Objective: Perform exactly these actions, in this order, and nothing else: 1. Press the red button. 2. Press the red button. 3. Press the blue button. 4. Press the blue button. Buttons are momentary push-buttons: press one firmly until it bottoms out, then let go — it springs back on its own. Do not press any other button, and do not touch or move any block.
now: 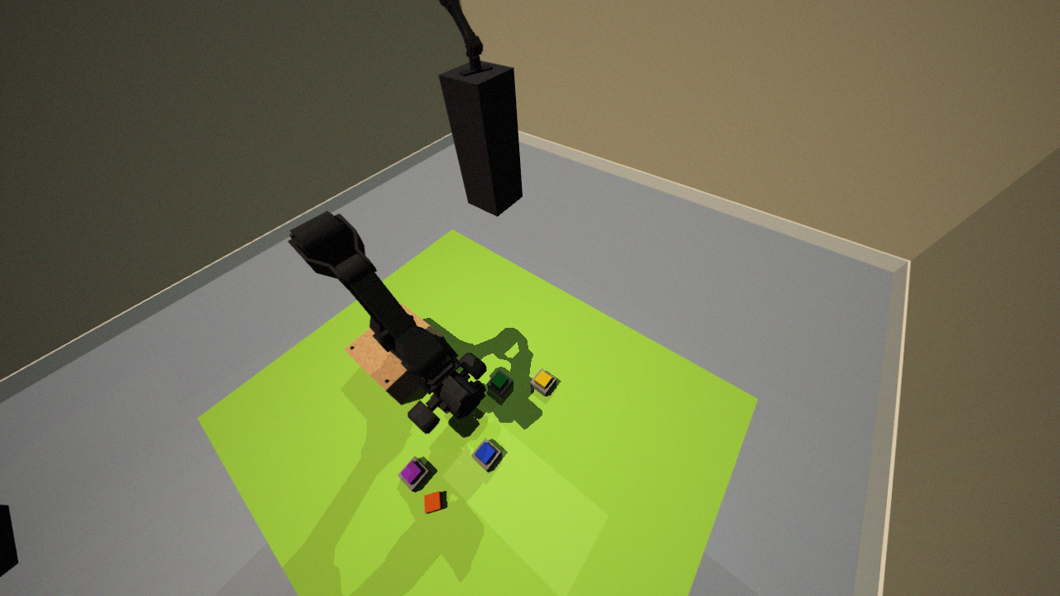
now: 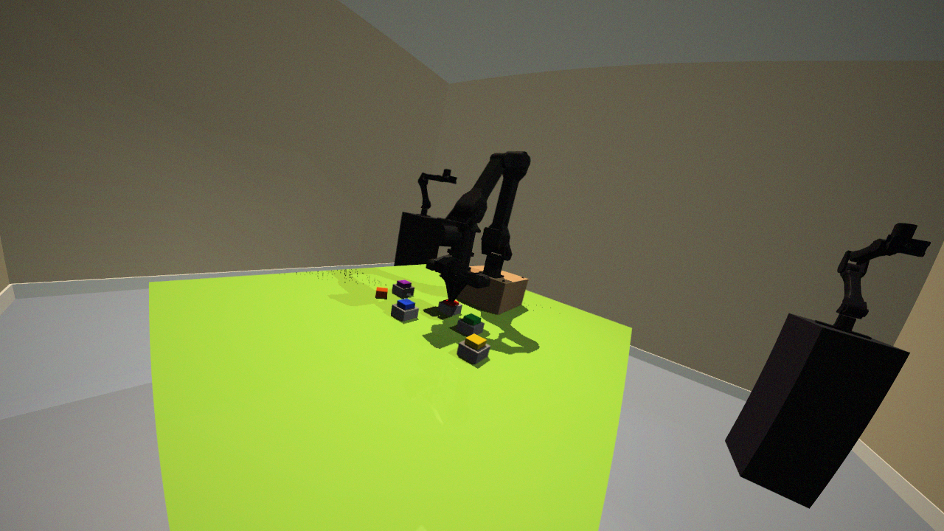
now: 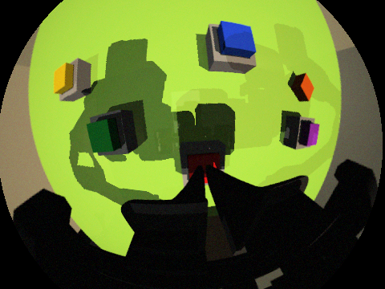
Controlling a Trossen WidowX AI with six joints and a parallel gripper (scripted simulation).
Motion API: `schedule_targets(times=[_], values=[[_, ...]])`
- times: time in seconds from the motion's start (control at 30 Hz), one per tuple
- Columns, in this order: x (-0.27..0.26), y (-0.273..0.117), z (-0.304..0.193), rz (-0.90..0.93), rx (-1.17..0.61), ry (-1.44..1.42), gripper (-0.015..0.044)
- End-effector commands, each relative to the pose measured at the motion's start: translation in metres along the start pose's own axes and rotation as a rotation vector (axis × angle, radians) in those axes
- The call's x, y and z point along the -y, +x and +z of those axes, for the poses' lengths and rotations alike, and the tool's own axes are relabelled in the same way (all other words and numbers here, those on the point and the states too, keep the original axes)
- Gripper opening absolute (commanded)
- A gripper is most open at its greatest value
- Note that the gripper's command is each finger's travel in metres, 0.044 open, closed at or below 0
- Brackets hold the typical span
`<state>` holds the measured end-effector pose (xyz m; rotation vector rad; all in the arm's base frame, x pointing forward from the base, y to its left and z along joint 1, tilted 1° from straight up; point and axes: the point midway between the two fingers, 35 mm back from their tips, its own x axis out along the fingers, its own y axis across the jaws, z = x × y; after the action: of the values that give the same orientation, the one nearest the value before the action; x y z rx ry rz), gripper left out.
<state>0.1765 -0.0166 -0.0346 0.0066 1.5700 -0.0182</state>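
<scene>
We see plain tan walls [image 2: 198,132] rising around a smooth grey floor [image 1: 667,259], edged by a pale raised border [image 1: 741,204]. A bright lime-green square mat [image 2: 330,409] covers the floor's middle. Light falls from above, casting dark, sharp shadows across the mat. The ceiling [image 2: 660,26] is grey.
</scene>
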Motion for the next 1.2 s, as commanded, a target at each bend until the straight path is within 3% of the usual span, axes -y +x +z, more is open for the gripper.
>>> schedule_targets(times=[0.0,0.13,0.3,0.47,0.67,1.03,1.17], values=[[0.0,-0.002,0.0,0.0,0.0,0.0,0.002],[0.001,-0.03,-0.001,-0.005,-0.004,-0.002,0.002],[0.001,-0.035,-0.001,-0.005,-0.004,-0.002,0.002],[0.0,-0.092,0.0,-0.005,-0.004,-0.002,0.002],[0.001,-0.095,0.001,-0.005,-0.004,-0.002,0.002],[0.037,-0.098,0.124,-0.008,0.006,-0.002,0.002],[0.04,-0.096,0.132,-0.008,0.006,-0.002,0.002]])
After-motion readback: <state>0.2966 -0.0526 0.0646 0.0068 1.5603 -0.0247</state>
